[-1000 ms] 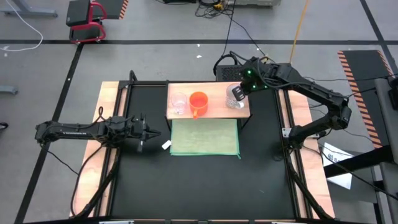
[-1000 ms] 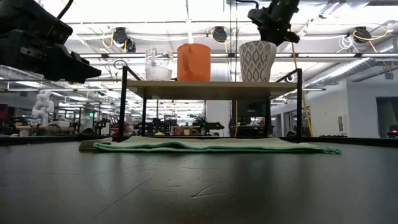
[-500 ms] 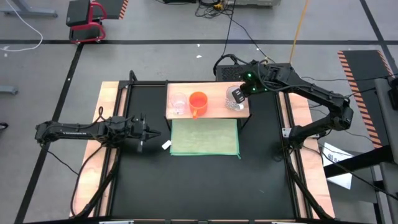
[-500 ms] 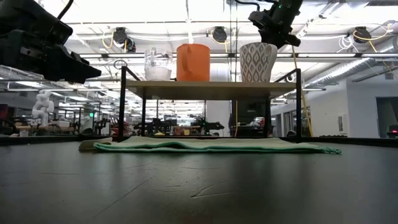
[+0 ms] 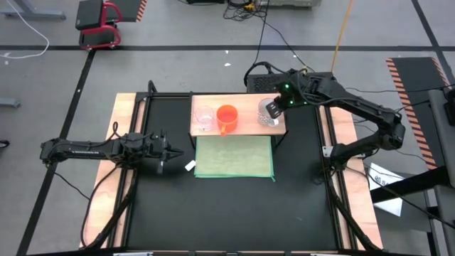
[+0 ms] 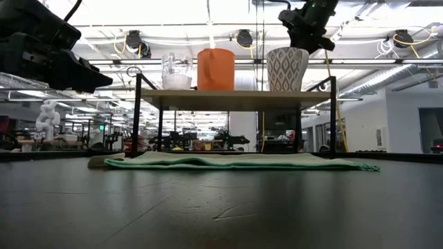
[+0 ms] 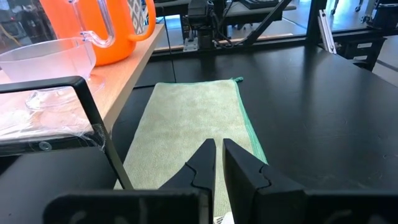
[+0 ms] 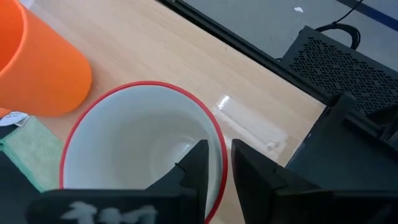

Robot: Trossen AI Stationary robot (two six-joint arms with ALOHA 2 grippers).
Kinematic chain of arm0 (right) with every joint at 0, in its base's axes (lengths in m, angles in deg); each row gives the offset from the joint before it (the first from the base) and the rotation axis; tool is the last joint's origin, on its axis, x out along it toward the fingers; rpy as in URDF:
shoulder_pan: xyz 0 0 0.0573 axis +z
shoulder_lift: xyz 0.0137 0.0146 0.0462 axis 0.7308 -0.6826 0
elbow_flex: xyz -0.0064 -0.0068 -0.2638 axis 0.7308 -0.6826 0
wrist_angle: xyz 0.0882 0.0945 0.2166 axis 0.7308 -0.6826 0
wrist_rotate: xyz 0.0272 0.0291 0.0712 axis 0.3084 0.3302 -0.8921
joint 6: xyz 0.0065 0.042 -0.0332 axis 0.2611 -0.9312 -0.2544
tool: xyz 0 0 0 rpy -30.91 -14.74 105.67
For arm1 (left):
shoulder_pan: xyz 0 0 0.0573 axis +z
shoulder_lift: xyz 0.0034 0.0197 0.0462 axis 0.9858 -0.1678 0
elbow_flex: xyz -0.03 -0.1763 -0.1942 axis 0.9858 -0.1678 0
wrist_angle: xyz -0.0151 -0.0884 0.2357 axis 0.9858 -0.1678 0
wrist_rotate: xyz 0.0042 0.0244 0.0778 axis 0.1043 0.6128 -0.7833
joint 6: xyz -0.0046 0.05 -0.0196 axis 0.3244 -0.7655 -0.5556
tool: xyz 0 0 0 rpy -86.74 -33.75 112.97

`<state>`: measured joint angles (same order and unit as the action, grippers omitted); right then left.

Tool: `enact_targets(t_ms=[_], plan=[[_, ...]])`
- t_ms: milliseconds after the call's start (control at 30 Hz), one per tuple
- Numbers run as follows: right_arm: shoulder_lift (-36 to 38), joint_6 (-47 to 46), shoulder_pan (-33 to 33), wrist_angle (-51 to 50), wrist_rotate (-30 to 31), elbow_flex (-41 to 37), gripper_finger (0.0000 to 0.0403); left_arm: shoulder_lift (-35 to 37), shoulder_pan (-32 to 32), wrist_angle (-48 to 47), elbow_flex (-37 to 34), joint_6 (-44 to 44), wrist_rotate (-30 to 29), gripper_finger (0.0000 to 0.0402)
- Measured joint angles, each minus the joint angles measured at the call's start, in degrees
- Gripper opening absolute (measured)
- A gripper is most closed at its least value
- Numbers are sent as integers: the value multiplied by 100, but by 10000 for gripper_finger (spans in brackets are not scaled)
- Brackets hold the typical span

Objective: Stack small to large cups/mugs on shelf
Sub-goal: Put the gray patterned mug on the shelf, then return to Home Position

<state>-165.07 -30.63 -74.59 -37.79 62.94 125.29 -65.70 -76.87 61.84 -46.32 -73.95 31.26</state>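
Observation:
The pale-wood shelf [image 5: 245, 128] stands at the table's far middle on dark legs. On its top stand, from left to right, the clear cup [image 5: 204, 118], the orange mug [image 5: 227, 116] and the white mug [image 5: 267, 114], which has a grey pattern [image 6: 286, 69] and a red rim. All three rest upright on their bases. My right gripper [image 5: 271, 108] is at the white mug's rim, shut on it. My left gripper [image 5: 168, 151] hovers shut and empty over the table's left part, left of the green mat [image 5: 234, 157]. My right gripper holds the white mug by its red rim [image 8: 221, 142]. One finger [image 8: 194, 163] is inside the mug and one [image 8: 250, 169] outside. The fingers come from above, slanting down from the table's right. The mug stands upright with its base on the shelf.
The green mat lies flat on the black table in front of the shelf and shows in the left wrist view [image 7: 193, 124]. A small white scrap [image 5: 190, 166] lies by its near left corner. Pale wooden strips [image 5: 122, 142] run along the table's left and right sides.
My right gripper has shifted a little at the white mug's rim. The mug has stayed upright in the same place on the shelf.

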Motion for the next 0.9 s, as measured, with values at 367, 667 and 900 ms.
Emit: enact_targets(t_ms=[367, 667, 900], plan=[[398, 177, 0, 312, -302, 4, 65, -2, -2, 17, 0, -2, 0, 33], [1478, 896, 70, 83, -302, 17, 63, 0, 0, 160, 0, -2, -4, 33], [2433, 1843, 716, -140, -299, -504, 6, 0, 0, 300, 0, 2, -7, 33]])
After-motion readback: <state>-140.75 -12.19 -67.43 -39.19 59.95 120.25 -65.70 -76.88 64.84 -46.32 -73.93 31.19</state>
